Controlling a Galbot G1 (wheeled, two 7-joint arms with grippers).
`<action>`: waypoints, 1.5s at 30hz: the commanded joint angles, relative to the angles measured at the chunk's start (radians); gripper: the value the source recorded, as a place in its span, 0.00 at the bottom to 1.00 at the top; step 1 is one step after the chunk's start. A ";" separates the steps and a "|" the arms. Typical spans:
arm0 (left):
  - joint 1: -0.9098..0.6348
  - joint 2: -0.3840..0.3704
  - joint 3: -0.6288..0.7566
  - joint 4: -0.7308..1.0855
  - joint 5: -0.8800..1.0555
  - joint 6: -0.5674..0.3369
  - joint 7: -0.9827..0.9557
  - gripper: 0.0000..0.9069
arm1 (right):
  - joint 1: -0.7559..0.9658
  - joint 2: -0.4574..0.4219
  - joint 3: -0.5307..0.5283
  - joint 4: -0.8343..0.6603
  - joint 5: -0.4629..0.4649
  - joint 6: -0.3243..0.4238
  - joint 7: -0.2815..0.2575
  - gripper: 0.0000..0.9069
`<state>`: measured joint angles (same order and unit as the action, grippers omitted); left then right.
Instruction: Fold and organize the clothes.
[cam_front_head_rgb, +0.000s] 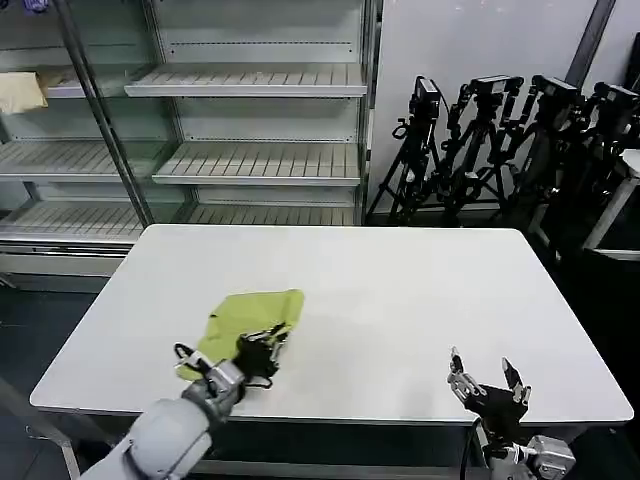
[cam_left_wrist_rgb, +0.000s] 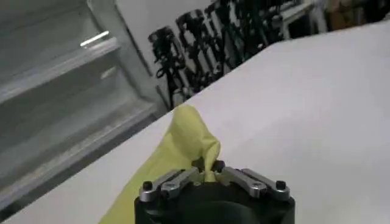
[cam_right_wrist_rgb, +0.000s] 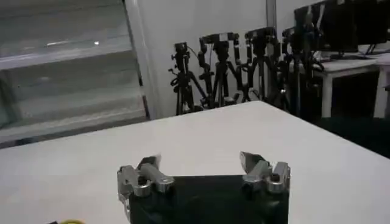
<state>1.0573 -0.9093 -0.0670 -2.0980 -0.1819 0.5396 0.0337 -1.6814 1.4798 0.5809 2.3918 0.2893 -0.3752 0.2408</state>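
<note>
Left gripper (cam_front_head_rgb: 268, 345) pinches the T-shirt (cam_front_head_rgb: 250, 318) at the near-left of the table (cam_front_head_rgb: 400, 290), apparently by one edge. Right gripper (cam_front_head_rgb: 488, 385), fingers spread and empty, waits near-right. Draw quickly, keeping fabric flat.
</note>
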 joint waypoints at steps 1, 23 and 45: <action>-0.297 -0.230 0.282 0.211 -0.193 0.037 -0.158 0.02 | -0.011 0.013 0.005 0.008 -0.009 -0.001 0.001 1.00; -0.232 -0.404 0.266 0.192 -0.515 -0.114 -0.243 1.00 | -0.038 -0.021 0.054 0.080 -0.045 0.018 -0.048 1.00; 0.422 -0.244 -0.367 -0.242 -0.352 -0.195 -0.221 1.00 | 0.012 -0.026 -0.040 0.038 -0.192 0.129 -0.063 1.00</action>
<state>1.1378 -1.1911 -0.1403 -2.1652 -0.6277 0.3892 -0.1877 -1.6942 1.4546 0.5854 2.4513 0.1699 -0.2763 0.1822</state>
